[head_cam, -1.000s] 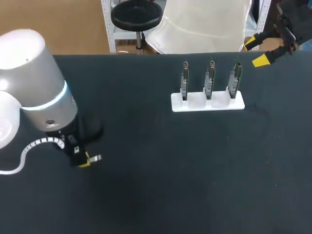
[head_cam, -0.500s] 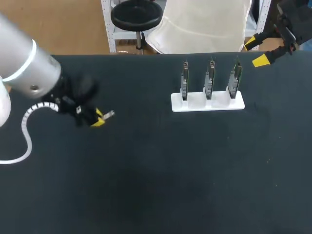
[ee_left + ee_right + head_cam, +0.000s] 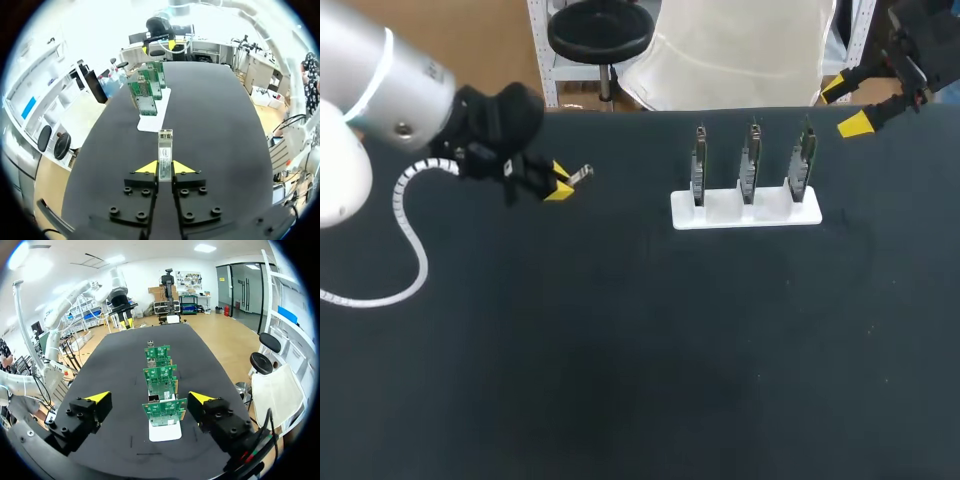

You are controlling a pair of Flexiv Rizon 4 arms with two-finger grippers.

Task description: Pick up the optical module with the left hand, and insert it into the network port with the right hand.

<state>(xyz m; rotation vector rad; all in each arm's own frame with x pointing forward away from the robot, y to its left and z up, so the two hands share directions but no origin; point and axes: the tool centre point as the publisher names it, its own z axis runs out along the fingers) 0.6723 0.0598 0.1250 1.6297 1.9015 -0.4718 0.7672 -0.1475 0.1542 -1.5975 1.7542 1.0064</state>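
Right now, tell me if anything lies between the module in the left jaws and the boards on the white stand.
Nothing visible does. The optical module, clamped in the left jaws, has only bare table between it and the white stand with its three boards. The right jaws hang open beyond the stand.

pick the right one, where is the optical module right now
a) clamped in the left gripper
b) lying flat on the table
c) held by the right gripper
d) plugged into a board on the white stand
A: in the left wrist view the optical module sits pinched between the left gripper's yellow-tipped fingers, short of the boards on the white stand, while the right gripper is open and empty.
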